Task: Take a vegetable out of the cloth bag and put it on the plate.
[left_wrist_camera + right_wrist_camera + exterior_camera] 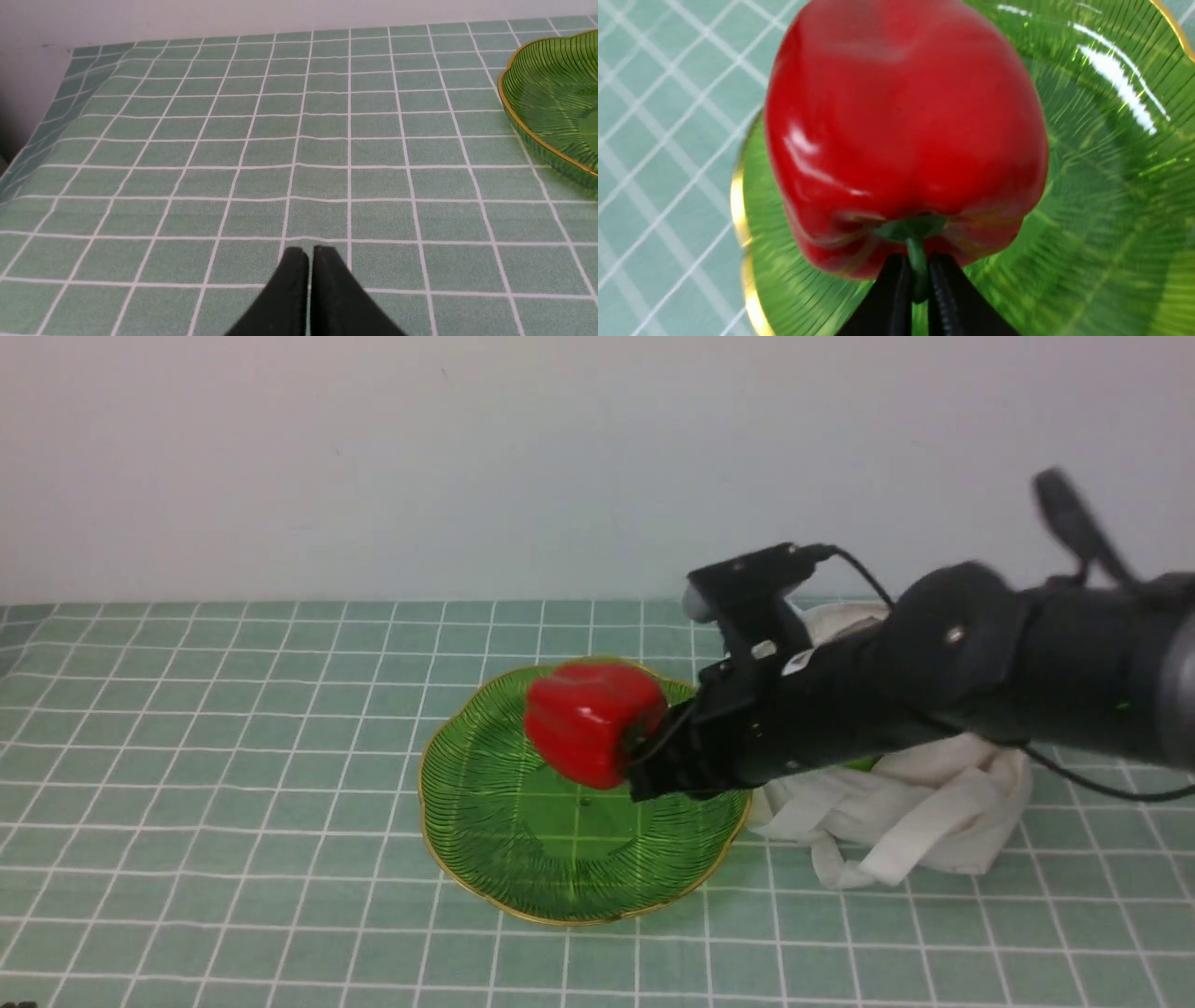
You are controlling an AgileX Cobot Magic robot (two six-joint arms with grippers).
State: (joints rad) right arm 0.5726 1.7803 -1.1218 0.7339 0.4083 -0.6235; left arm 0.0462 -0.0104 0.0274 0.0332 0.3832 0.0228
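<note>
My right gripper (646,747) is shut on the green stem of the red bell pepper (590,721) and holds it in the air above the green plate (485,859). In the right wrist view the pepper (901,126) fills the middle, its stem pinched at my gripper (917,268), with the plate (1111,196) beneath. The white cloth bag (920,807) lies crumpled right of the plate, partly hidden by my right arm. My left gripper (308,254) is shut and empty over bare tablecloth, left of the plate (551,93); it does not show in the front view.
A green checked tablecloth (233,756) covers the table up to a white wall. The cloth folds down over the table's left edge (28,154). Something small and green (864,763) shows at the bag under my right arm.
</note>
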